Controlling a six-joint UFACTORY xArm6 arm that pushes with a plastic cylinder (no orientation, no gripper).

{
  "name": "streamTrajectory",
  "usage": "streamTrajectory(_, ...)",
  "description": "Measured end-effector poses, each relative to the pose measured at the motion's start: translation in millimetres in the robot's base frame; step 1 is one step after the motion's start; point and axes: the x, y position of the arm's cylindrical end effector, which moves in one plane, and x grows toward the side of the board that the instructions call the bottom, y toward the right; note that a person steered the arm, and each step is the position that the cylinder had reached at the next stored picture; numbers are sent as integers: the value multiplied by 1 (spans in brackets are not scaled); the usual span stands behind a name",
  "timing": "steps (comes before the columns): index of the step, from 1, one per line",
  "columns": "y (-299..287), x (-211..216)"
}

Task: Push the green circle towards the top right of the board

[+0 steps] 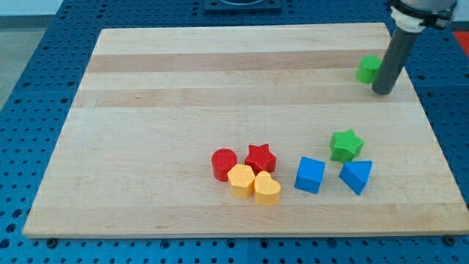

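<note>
My tip (382,91) rests on the worktop (183,95) near the view's top right, and there is no gripper here to be spread or pressed together, only the bare dark rod coming down from the view's top edge. The green circle (368,70) sits just to the view's left of the rod, partly hidden behind it, so close that it seems to touch the rod, though I cannot tell for sure. It lies close to the worktop's right edge and not far below its top edge. Well apart from it, lower down, a green star (346,144) stands alone. Just below the star are a blue cube (310,175) and, to its right, a blue triangle (356,176), near each other but apart. Further to the view's left is a tight cluster: a red circle (223,163) and a red star (260,158) side by side, with a yellow hexagon (240,180) and a yellow heart (267,189) pressed together right below them.
</note>
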Motion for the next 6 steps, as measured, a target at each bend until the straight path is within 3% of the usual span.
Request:
streamTrajectory(2, 0, -36)
streamTrajectory(6, -6, -23)
